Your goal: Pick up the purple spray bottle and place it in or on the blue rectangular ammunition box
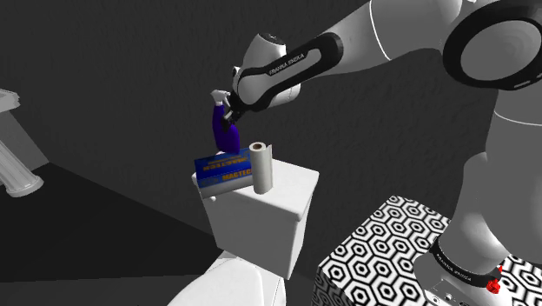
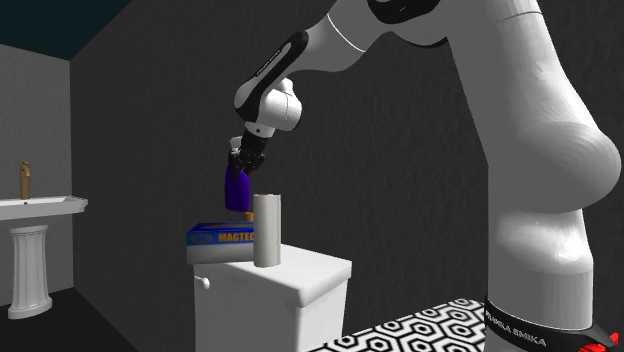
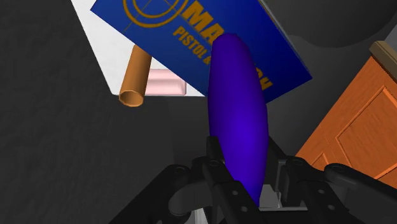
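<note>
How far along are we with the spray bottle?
Pickup looks done: the gripper is shut on the purple spray bottle. In hand: the bottle hangs over the blue box on the white tank. Left: lowering it onto the box and releasing.

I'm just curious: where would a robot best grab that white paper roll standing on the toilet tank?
Probably around the middle of the paper roll, sideways from the shoulder view's right: it stands upright and round, and the blue box crowds its left.
</note>
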Controlling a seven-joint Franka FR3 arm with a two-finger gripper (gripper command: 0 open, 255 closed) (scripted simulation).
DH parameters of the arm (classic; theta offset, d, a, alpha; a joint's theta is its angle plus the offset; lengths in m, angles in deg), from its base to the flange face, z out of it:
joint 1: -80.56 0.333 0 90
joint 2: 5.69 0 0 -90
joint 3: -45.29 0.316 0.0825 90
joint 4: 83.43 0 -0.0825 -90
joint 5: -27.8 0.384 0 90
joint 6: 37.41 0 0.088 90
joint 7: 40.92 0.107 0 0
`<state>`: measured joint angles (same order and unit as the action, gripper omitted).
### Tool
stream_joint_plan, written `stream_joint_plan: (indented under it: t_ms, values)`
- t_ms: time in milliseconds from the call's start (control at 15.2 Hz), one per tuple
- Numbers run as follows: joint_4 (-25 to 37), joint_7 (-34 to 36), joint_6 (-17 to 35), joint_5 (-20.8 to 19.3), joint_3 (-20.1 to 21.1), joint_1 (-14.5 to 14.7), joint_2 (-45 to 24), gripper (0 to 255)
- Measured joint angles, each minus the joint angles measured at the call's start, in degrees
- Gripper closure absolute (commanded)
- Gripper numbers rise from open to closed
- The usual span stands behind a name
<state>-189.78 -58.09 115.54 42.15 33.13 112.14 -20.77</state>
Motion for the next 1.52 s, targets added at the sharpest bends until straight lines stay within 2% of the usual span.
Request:
stream_joint_plan:
  t_ms: [528,990,1056,1518]
  values:
    - [-1.9,-2.4,4.9,2.7,1.4,-1.0,-3.1,255]
    - [-2.2,-2.8,5.7,3.1,1.7,-1.1,-3.6,255]
    - [-2.2,-2.8,5.7,3.1,1.7,-1.1,-3.6,0]
    - [-2.7,-2.4,5.4,2.7,1.4,-0.8,-2.7,0]
